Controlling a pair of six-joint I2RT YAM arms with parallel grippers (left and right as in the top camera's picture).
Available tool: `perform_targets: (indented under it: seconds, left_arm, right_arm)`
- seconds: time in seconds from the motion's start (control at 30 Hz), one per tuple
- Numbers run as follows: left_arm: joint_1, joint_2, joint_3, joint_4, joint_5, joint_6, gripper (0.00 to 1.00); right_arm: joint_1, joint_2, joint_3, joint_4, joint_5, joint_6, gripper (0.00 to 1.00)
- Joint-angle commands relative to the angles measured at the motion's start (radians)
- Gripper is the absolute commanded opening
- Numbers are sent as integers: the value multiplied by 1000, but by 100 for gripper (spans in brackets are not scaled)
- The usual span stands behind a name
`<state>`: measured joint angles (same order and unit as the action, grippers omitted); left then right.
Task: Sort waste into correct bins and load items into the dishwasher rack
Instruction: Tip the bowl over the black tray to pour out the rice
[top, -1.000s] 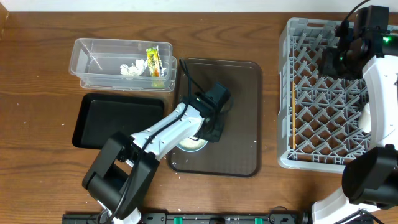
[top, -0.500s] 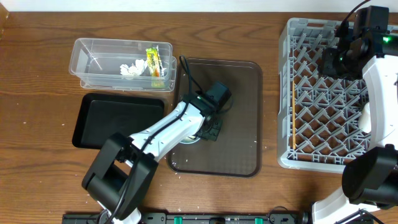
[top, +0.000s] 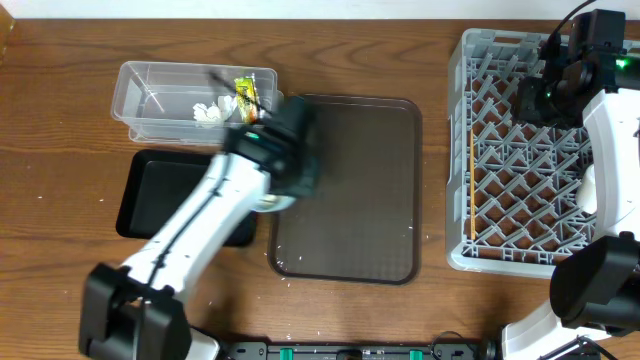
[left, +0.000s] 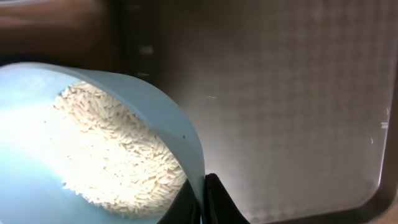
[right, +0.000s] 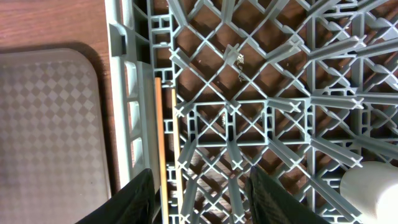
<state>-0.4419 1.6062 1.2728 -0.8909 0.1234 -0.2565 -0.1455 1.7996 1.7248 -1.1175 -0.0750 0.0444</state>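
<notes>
Holding of the bowl (left: 93, 143) of rice (left: 118, 155) by its rim is noted for the left gripper (left: 202, 200), over the left edge of the brown tray (left: 292, 93). The black tray (top: 160, 190) and clear tub (top: 150, 100) are seen alongside. Farther off, the right gripper (right: 202, 199) is held wide over the rack (right: 127, 93), chopsticks (right: 158, 137) inside its wall.

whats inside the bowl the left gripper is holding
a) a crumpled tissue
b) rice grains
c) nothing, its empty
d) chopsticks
b: in the left wrist view the pale blue bowl, pinched at its rim by the left gripper, has white rice grains piled inside it.
</notes>
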Motion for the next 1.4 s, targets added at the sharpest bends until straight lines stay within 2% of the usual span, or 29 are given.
perform_targets:
  seconds: [0.0, 0.4, 0.67, 0.87, 1.0, 1.1, 1.37]
  left_arm:
    - [144, -18, 21, -5, 204, 85, 6]
    - [657, 34, -76, 1, 873, 372, 6]
    - [871, 170, -96, -55, 1235, 478, 6]
    - [950, 245, -96, -75, 1307, 477, 6]
    - [978, 261, -96, -114, 1447, 477, 6]
    - [991, 261, -96, -142, 1450, 409, 6]
    - [1017, 262, -96, -136, 1404, 403, 6]
  right_arm:
    - [3, 3, -3, -3, -5, 7, 47]
    - [3, 3, -3, -12, -4, 7, 46]
    - [3, 3, -3, -17, -4, 7, 46]
    - [3, 3, -3, -20, -4, 7, 46]
    - [3, 3, -3, -19, -4, 7, 46]
    - [3, 3, -3, -20, -4, 7, 46]
    - [3, 3, -3, -20, -4, 7, 46]
